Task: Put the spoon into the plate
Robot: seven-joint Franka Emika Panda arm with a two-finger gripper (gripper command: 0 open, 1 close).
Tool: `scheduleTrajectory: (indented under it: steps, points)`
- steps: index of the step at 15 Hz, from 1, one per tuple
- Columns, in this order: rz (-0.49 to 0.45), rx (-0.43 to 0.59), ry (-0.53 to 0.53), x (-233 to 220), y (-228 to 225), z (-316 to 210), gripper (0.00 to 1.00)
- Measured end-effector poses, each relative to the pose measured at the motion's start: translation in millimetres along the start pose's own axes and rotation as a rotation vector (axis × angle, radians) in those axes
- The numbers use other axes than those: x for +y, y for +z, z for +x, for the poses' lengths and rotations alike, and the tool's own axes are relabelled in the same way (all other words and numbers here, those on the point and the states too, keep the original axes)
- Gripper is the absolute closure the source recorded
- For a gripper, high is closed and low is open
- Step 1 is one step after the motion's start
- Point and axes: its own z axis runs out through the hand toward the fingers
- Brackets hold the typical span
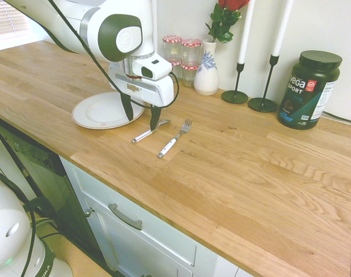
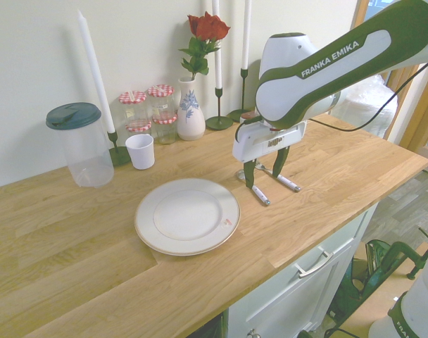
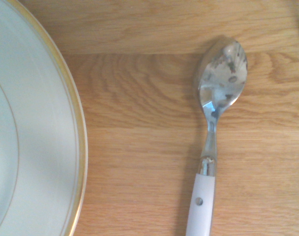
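Right now the slim silver spoon with the white handle [image 1: 149,133] lies flat on the pale oak worktop [image 1: 250,173], just beside the round off-white plate with the thin gold rim line [image 2: 187,215] but not touching it, with a silver fork with a white handle [image 1: 174,139] lying roughly parallel on its far side from the plate. The white two-finger gripper [image 1: 142,116] hangs over the gap between the plate and the spoon, its dark fingers spread apart and empty, one tip toward the plate and one near the spoon's neck. The spoon's long axis runs roughly alongside the plate's edge, so the jaws are turned to close across it, but not yet centred over it. In the wrist view, the handle's end is cut off, and the fingertips' exact height above the wood is hard to judge.
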Motion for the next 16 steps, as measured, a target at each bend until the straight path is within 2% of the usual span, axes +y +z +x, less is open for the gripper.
scheduleTrajectory:
  steps: [5,12,13,16]
  points:
    - [-0.003,-0.003,-0.009,-5.5,2.0,4.3,0.00]
    - [-0.051,-0.003,0.002,-11.2,29.8,11.0,0.00]
    - [-0.058,0.005,0.021,-10.7,30.0,11.6,1.00]
    - [-0.072,0.017,0.055,-10.2,32.3,12.8,1.00]
